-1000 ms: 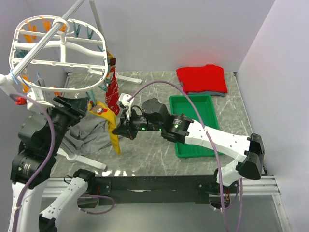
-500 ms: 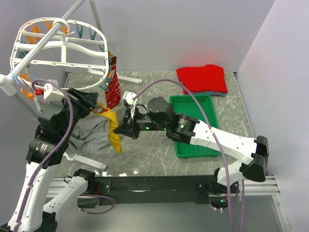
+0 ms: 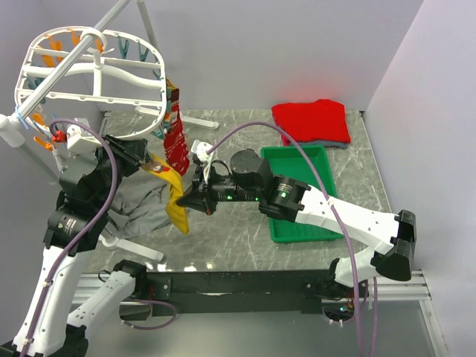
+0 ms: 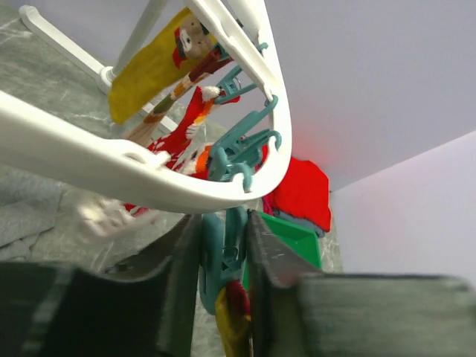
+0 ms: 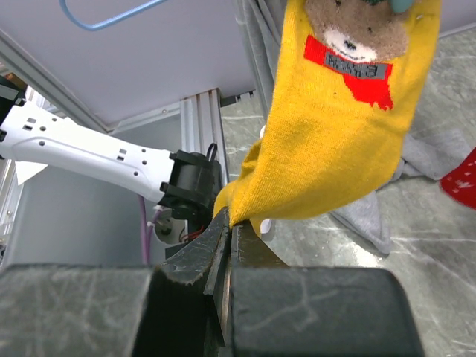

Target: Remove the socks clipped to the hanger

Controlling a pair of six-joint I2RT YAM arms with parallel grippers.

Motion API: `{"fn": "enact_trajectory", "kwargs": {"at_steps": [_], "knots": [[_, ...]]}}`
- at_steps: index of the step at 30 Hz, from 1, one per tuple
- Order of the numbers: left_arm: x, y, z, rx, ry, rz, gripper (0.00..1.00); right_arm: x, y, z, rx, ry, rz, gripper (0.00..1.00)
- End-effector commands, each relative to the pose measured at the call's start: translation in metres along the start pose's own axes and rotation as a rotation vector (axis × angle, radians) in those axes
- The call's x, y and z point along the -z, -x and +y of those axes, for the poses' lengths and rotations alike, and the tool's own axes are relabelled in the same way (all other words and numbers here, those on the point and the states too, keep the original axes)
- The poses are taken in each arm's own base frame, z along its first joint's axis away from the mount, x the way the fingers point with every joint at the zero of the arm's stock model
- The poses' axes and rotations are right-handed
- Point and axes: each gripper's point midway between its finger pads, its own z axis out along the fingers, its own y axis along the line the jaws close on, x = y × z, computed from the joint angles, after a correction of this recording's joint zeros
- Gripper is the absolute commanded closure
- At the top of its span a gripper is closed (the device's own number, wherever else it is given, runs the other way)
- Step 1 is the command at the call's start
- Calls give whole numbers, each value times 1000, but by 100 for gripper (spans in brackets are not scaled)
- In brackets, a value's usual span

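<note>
We find the sock (image 5: pixel 335 149) soft, light; right end effector (image 5: pixel 227 219) clenches its lower edge, left end effector (image 4: pixel 223 230) squeezes its clip (image 4: pixel 212 275).

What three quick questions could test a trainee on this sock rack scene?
1. True or false: the right tool pinches the lower edge of the yellow sock.
2. What sits between the fingers of the left tool? A) a teal clip B) a spoon C) a cup
3. Fill in: the folded red garment lies on the table just beyond the green ____.

Key: 1 true; 2 A; 3 tray.
</note>
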Motion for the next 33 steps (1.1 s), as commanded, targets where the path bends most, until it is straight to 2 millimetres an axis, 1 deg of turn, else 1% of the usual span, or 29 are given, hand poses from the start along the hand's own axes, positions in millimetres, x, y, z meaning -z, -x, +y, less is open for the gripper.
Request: {"fn": "enact_trajectory", "kwargs": {"at_steps": [1,2,3,6,7,10,11,13,14,15,16,17,18,19,20,21,22,23,24,25,26,27,28,30,31,33], "knots": [[1,12,-11,-15,-50,-51,79,12,16,12,17,16,-46,100],[1,12,-11,-19,-51,-54,86,13,15,10,18,9,-45,100],[3,14,-11,-21,-54,-58,89,13,14,11,17,7,-42,100],[4,14,-11,-33,-55,-55,98,17,9,3,9,-40,-39,100],[5,15,-12,-35,-56,-56,99,18,7,-1,5,-60,-36,100],[8,15,-11,-42,-57,-53,99,27,-10,-15,-18,-140,-11,100],[8,15,-11,-43,-57,-53,99,34,-20,-25,-25,-195,-2,100],[11,16,-11,-47,-59,-55,99,43,-33,-34,-40,-236,14,100],[12,17,-12,-50,-62,-57,99,55,-44,-44,-70,-278,17,100],[13,16,-13,-53,-66,-53,99,64,-49,-56,-89,-330,11,100],[14,17,-15,-62,-75,-51,99,72,-54,-64,-106,-356,7,100],[15,16,-14,-68,-74,-44,99,86,-67,-72,-143,-392,4,100],[16,16,-15,-69,-78,-43,99,105,-71,-100,-175,-495,-16,100],[17,16,-15,-73,-80,-39,99,118,-91,-116,-207,-562,4,100],[18,15,-15,-76,-83,-39,99,137,-88,-128,-232,-637,-32,100],[19,16,-17,-74,-93,-40,99,164,-98,-155,-268,-784,-32,100],[19,14,-17,-76,-98,-36,99,180,-110,-167,-303,-856,-26,100],[21,15,-17,-74,-104,-39,99,195,-112,-175,-322,-910,-43,100],[23,14,-19,-74,-112,-36,99,210,-123,-182,-351,-970,-23,100],[24,14,-19,-76,-118,-35,99,234,-132,-201,-396,-1078,-37,100],[25,15,-20,-75,-123,-38,99,246,-135,-205,-416,-1117,-47,100],[26,15,-20,-77,-124,-36,99,259,-143,-212,-446,-1175,-46,100],[28,17,-21,-79,-127,-41,99,278,-152,-222,-499,-1255,-67,100],[32,19,-21,-84,-127,-51,99,292,-161,-228,-537,-1296,-82,100],[34,21,-21,-88,-128,-55,99,302,-169,-233,-567,-1329,-90,92],[39,24,-22,-94,-140,-65,99,304,-175,-237,-585,-1333,-87,84]]}}
